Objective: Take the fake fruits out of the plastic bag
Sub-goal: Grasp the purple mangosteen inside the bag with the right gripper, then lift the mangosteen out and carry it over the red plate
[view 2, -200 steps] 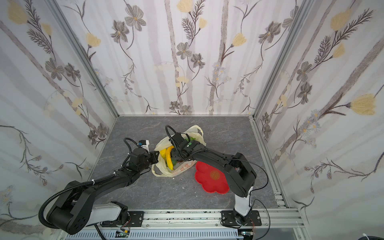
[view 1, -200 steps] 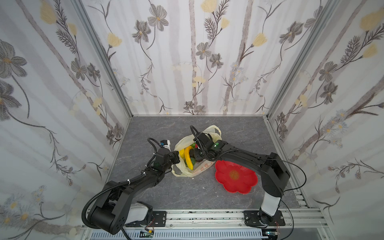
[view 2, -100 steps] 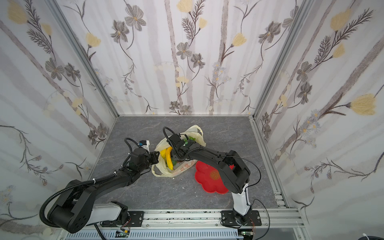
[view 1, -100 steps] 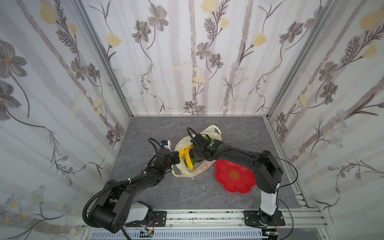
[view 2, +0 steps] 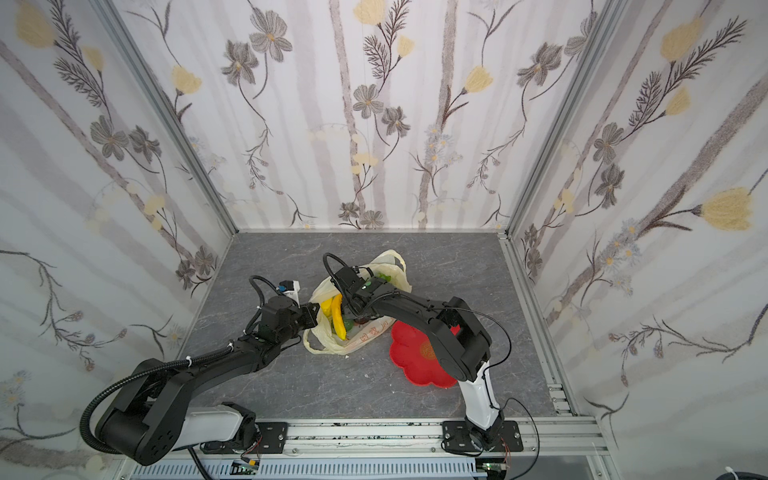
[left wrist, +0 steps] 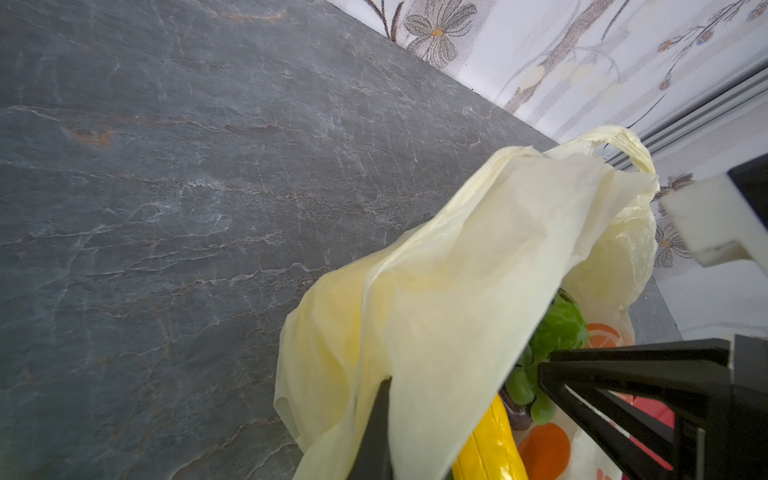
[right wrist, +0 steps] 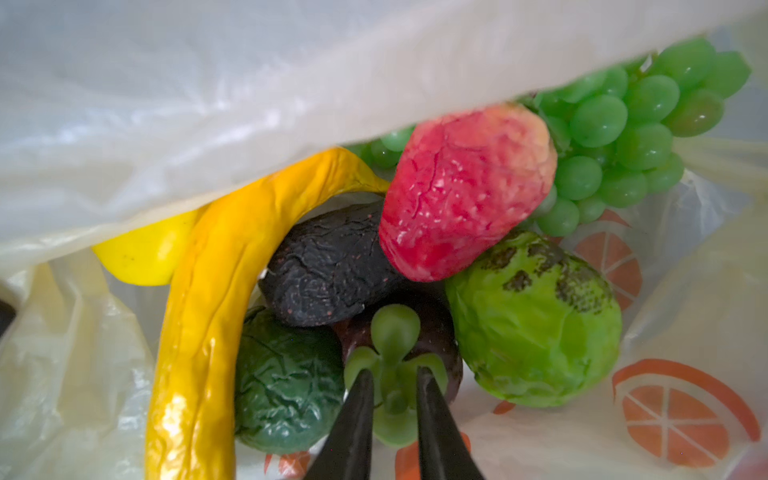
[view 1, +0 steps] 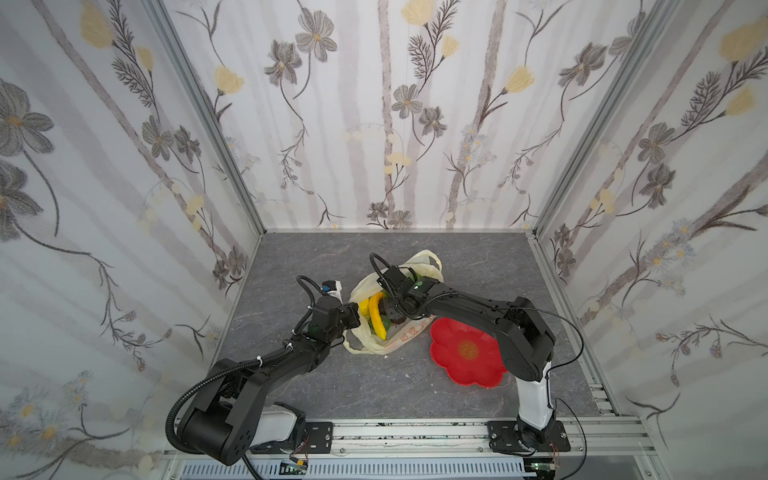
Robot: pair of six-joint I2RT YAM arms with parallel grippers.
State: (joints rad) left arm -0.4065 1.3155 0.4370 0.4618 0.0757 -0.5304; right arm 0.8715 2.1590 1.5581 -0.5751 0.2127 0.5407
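The grey stone-look table (view 1: 478, 257) carries everything; at its middle lies the plastic bag (view 1: 399, 336), mouth upward, and no fake fruits show outside it in either top view; just to its right sits the red flower-shaped plate (view 1: 465, 353), bare.

The left gripper (view 1: 353, 311) is pressed together on the bag's rim, holding the film up. The right gripper (right wrist: 392, 395) is down inside the mouth.

In the right wrist view the banana (right wrist: 208, 291) curves along one side; then come the custard apple (right wrist: 536, 324), the grape bunch (right wrist: 623, 133), the strawberry (right wrist: 461, 191), a black wrinkled fruit (right wrist: 328, 270), the avocado (right wrist: 286, 382) and the mangosteen (right wrist: 436, 332). The right gripper's fingers stand close on either side of the mangosteen's green calyx (right wrist: 395, 328), touching it; a pinch on a small part.

That calyx looks a thin, soft handle, so the lift is best slow and straight up through the mouth. The black fruit and the strawberry lean over the mangosteen and may roll. The left side should hold the film taut and high, lest the drooping flap snag the fruit on its way out.
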